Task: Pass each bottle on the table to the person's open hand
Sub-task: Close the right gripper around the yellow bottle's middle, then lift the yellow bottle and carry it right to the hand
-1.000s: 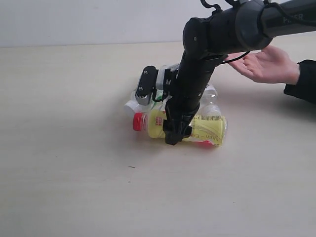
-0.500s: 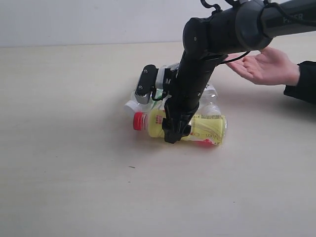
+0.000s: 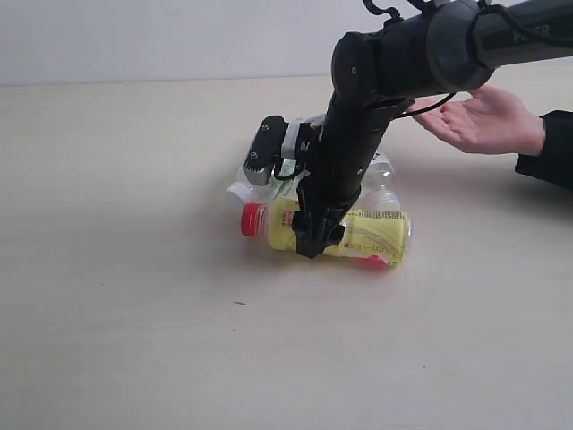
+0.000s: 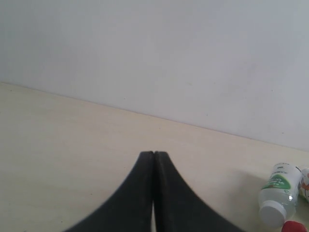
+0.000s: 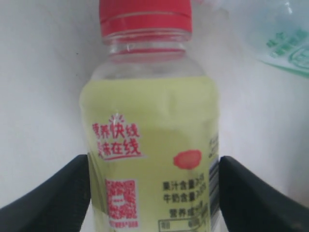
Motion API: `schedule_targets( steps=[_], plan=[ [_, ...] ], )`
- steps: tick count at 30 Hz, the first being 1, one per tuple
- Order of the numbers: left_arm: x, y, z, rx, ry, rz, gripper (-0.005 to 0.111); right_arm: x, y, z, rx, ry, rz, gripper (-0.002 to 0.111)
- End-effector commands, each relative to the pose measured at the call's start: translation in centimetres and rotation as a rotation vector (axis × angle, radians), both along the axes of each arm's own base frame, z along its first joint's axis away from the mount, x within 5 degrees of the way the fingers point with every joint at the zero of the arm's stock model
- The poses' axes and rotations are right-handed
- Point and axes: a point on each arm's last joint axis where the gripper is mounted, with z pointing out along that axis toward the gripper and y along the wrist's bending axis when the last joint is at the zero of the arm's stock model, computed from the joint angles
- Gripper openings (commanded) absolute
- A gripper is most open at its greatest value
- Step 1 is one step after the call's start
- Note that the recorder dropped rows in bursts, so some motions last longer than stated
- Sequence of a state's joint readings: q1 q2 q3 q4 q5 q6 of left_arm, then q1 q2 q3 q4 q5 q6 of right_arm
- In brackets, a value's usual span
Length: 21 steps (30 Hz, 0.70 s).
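Observation:
The yellow bottle (image 3: 372, 235) with a red cap (image 3: 253, 219) lies on its side on the table (image 3: 134, 313). My right gripper (image 3: 313, 244) comes down over its middle. In the right wrist view both black fingers are at the sides of the yellow bottle (image 5: 149, 145), and my right gripper (image 5: 154, 193) is closing on it. Two clear white-capped bottles (image 3: 240, 190) (image 3: 383, 179) lie just behind, partly hidden by the arm. My left gripper (image 4: 153, 154) is shut and empty above bare tabletop; it sees a green-labelled bottle (image 4: 279, 195) far off. The red-labelled bottle is mostly hidden.
A person's open hand (image 3: 479, 116) is held palm up at the right, above the table and beyond the bottles. A pale wall rises behind the table's far edge (image 4: 145, 116).
My right gripper has closed slightly. The yellow bottle stays on the table and the hand has barely moved.

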<state>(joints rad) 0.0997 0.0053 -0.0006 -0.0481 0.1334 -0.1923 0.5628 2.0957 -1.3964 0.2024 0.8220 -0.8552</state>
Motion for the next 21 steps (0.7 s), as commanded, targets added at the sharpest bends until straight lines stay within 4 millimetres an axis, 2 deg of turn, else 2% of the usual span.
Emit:
schedule_targets(
  steps=[1,5,9,12,15,21],
  plan=[
    [0.0,0.0,0.0,-0.002,-0.006,-0.004,0.0,0.1,0.2,0.2,0.009,0.005,-0.031,0.051],
    [0.0,0.0,0.0,-0.002,-0.006,-0.004,0.0,-0.1,0.1,0.2,0.004,0.021,-0.05,0.029],
    [0.0,0.0,0.0,-0.002,-0.006,-0.004,0.0,-0.2,0.1,0.2,-0.002,0.032,-0.048,0.015],
    [0.0,0.0,0.0,-0.002,-0.006,-0.004,0.0,-0.2,0.1,0.2,-0.003,0.035,-0.048,0.0],
    [0.0,0.0,0.0,-0.002,-0.006,-0.004,0.0,-0.4,0.0,0.6,-0.003,0.045,-0.046,0.0],
    [0.0,0.0,0.0,-0.002,-0.006,-0.004,0.0,-1.2,-0.1,3.0,0.029,0.07,-0.06,0.0]
  ],
)
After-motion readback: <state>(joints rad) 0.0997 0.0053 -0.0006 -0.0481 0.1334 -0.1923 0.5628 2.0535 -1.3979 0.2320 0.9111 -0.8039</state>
